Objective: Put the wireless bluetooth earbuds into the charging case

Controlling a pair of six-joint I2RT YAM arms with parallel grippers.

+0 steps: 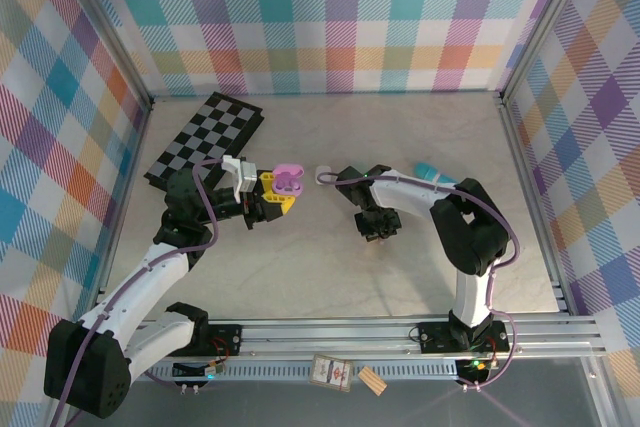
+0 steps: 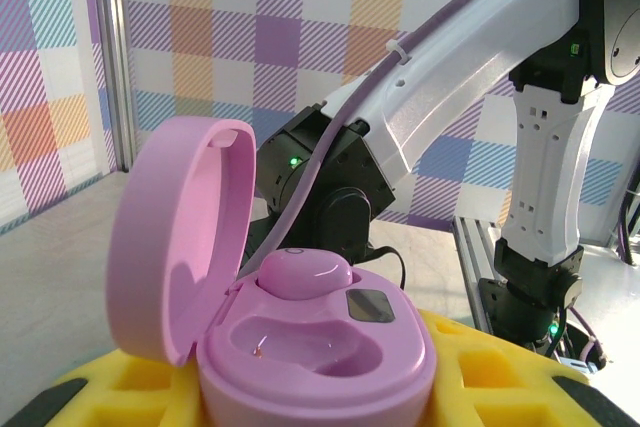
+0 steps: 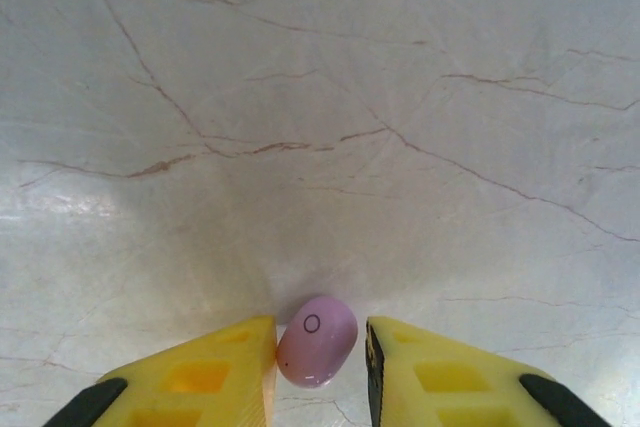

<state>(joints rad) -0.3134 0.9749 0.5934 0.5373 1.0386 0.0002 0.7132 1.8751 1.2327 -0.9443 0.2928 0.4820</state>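
1. Left gripper (image 1: 283, 190): located left of centre in the top view. Its yellow fingers (image 2: 520, 379) are pinched on the base of the pink case (image 2: 318, 347), which is held clear of the table (image 1: 300, 277).
2. Case: the lid (image 2: 178, 237) is swung open, standing at the left of the left wrist view. One pink earbud (image 2: 305, 273) is seated in the rear socket. The front socket (image 2: 300, 339) is vacant.
3. Right gripper (image 3: 320, 339): located right of centre in the top view, pointing down at the table. Its yellow fingers (image 3: 215, 372) closely flank a second pink earbud (image 3: 316, 341) at the bottom centre of the right wrist view. The finger on the left of that view touches the earbud; a thin gap shows at the other. The jaws are not pinching it.
4. A checkerboard (image 1: 205, 137) lies at the upper left of the table.
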